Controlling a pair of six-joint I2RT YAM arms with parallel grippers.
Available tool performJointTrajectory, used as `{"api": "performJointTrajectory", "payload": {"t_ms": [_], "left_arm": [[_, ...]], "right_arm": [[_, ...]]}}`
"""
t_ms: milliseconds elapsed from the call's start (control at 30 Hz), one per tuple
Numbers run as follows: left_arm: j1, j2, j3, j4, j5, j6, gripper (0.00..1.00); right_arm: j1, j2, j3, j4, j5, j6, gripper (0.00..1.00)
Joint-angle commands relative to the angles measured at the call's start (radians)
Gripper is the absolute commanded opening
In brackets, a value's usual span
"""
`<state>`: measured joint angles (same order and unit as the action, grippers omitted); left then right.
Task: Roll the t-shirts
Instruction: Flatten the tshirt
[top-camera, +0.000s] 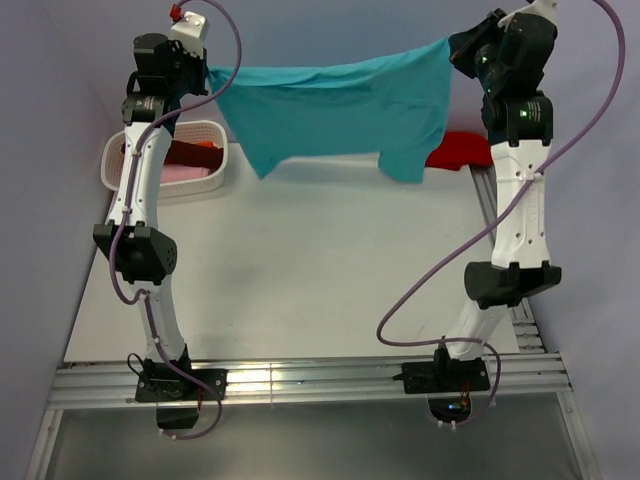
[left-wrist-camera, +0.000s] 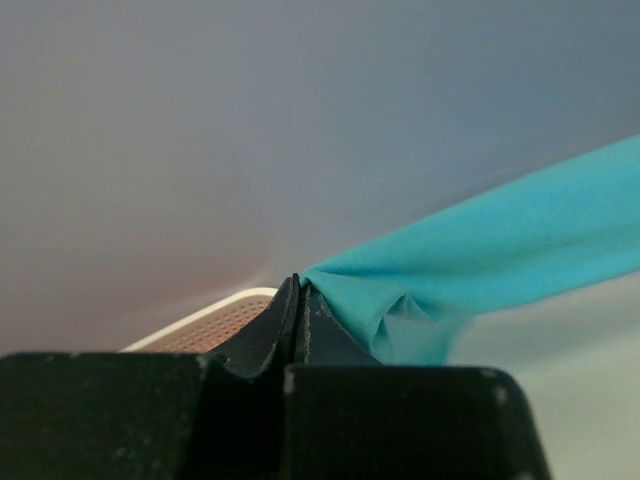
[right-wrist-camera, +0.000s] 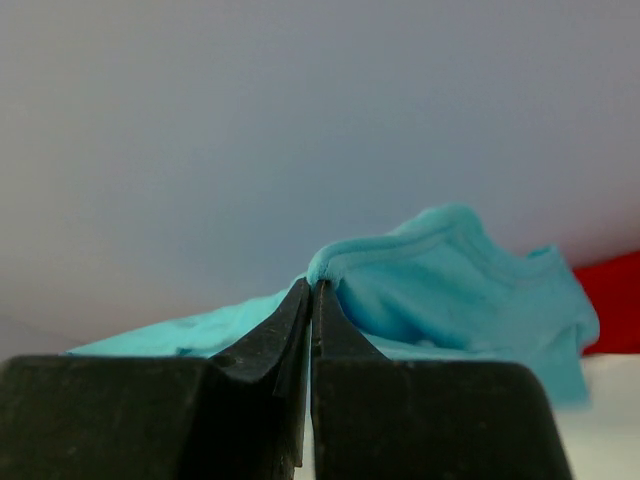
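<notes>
Left gripper (top-camera: 205, 72) was clenched on one end of the teal t-shirt (top-camera: 340, 105); right gripper (top-camera: 455, 45) was clenched on the other. The shirt hung stretched between them, above the surface (top-camera: 320, 270), one sleeve drooping. Red t-shirt (top-camera: 460, 150) lay beneath the right gripper, white basket (top-camera: 220, 165) beneath the left. Both arms stood raised.

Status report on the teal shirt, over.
Left gripper and right gripper: jaws shut on teal t-shirt. Shirt hangs spread between them. White basket far left, red cloth far right; neither in the way.
</notes>
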<state>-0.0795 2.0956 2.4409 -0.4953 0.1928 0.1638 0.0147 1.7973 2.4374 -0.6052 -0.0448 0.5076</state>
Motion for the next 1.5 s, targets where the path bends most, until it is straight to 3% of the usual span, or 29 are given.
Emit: {"api": "performJointTrajectory", "payload": {"t_ms": [0,233,367,733,967,1100,1467], "left_arm": [[0.001,-0.042,-0.005,0.071,-0.01,0.036,0.0],[0.001,-0.181,-0.285,-0.041,0.051,0.141,0.0],[0.001,-0.281,-0.549,-0.141,0.086,0.223,0.0],[0.0,-0.52,-1.199,-0.204,0.046,0.431,0.0],[0.0,-0.589,-1.407,-0.206,0.036,0.5,0.0],[0.0,-0.591,-1.442,-0.186,0.028,0.507,0.0],[0.001,-0.476,-1.349,-0.184,0.045,0.463,0.0]], "right_arm": [[-0.007,-0.134,-0.137,0.071,0.025,0.003,0.0],[-0.005,-0.458,-0.716,0.174,0.039,0.055,0.0],[-0.007,-0.594,-1.054,0.197,0.019,0.115,0.0],[0.02,-0.878,-1.731,0.225,-0.027,0.235,0.0],[0.094,-0.972,-1.894,0.165,0.043,0.262,0.0],[0.114,-0.922,-1.896,0.153,0.091,0.246,0.0],[0.117,-0.607,-1.588,0.087,0.223,0.146,0.0]]}}
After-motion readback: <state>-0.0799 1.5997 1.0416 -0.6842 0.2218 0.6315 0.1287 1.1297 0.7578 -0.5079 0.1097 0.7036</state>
